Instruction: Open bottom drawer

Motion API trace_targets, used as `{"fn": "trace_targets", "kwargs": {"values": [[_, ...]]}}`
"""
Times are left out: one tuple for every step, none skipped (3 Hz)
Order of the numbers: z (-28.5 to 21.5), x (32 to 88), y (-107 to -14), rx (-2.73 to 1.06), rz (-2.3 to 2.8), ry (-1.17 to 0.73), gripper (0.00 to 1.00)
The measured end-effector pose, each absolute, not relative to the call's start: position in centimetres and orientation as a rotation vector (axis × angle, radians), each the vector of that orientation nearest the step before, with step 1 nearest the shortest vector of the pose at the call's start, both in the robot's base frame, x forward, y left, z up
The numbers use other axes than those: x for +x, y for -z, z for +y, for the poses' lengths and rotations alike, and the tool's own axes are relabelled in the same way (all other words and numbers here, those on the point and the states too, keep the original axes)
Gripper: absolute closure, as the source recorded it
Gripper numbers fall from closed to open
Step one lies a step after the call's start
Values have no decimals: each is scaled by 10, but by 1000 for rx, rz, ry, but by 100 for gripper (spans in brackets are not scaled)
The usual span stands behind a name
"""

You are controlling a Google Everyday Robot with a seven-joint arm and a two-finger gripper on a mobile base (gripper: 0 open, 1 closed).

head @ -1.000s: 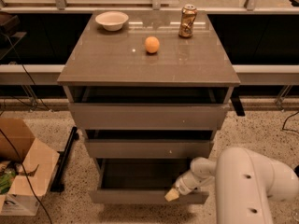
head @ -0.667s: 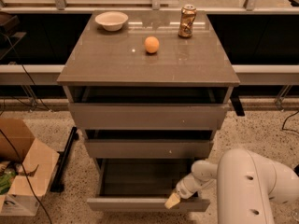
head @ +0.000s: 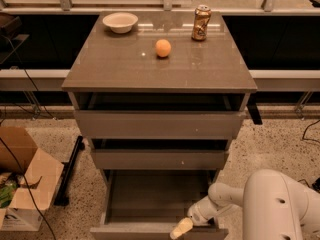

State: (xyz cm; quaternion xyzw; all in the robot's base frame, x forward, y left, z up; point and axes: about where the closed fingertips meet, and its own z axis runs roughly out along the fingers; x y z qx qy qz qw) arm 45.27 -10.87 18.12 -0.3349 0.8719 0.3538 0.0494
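Gripper (head: 181, 228): cream tip at the top edge of the lowest front panel, right of centre; open or closed state cannot be told.
Arm (head: 280, 209): white, lower right, reaching left.
Bottom drawer (head: 150, 204): pulled well out of the cabinet, grey tray exposed.
Middle drawer (head: 160, 159): slightly ajar, white speck on front.
Top drawer (head: 160, 124): slightly ajar.
Cabinet top (head: 200, 69): bowl (head: 120, 22) back left, orange (head: 163, 48) near centre, can (head: 201, 22) upright back right.
Floor, left: open cardboard box (head: 25, 184).

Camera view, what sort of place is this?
Probably a lab or workshop test area: speckled hard floor, an open brown cardboard box and loose black cables beside the grey three-drawer cabinet. The robot's pale-tipped gripper sits at the pulled-out grey bottom drawer's front edge.
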Motion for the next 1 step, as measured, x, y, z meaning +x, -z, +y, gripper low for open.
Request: {"fn": "trace_targets", "kwargs": {"values": [[-109, 453, -181, -1020, 2656, -1078, 0]]}}
